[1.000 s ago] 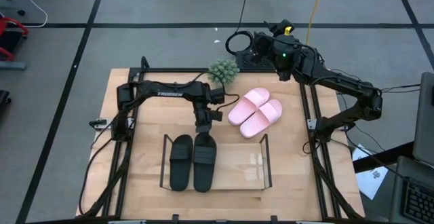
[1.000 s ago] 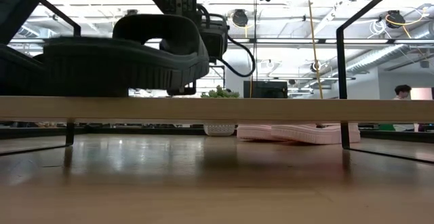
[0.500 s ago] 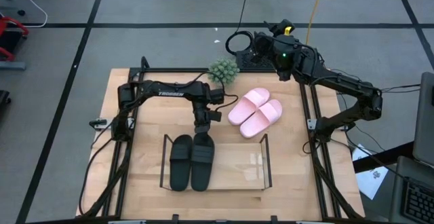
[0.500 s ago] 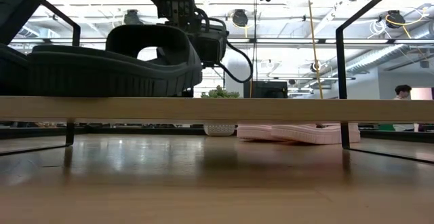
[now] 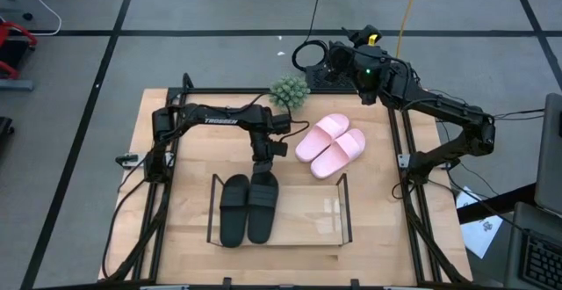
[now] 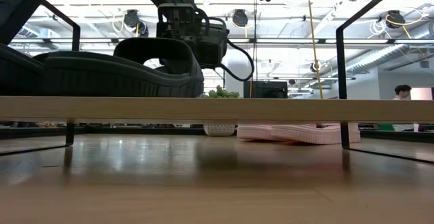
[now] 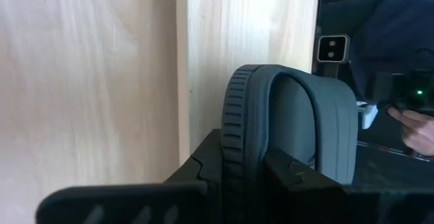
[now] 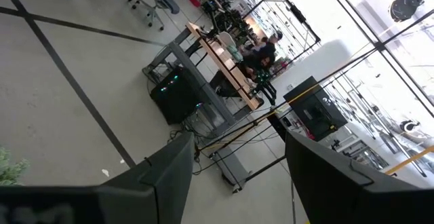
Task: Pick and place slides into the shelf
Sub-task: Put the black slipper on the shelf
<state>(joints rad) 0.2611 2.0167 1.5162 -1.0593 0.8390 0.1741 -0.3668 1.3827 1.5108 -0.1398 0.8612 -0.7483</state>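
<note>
The toe rim of the second black slide (image 5: 263,205) is pinched narrowly by the left gripper (image 5: 265,174), the slide lying in the shelf (image 5: 342,204) beside its mate (image 5: 234,208). The pink pair (image 5: 331,145) is left on the table. The right gripper (image 5: 327,58) is held wide, empty, behind the table.

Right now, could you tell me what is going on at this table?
The left tool is at the toe of the second black slide, setting it on the shelf beside the first black slide. Its fingers flank the toe edge; whether they are gripping is unclear. The pink pair lies on the table behind the shelf, not yet placed. The right tool waits open, raised past the table's back edge.
</note>
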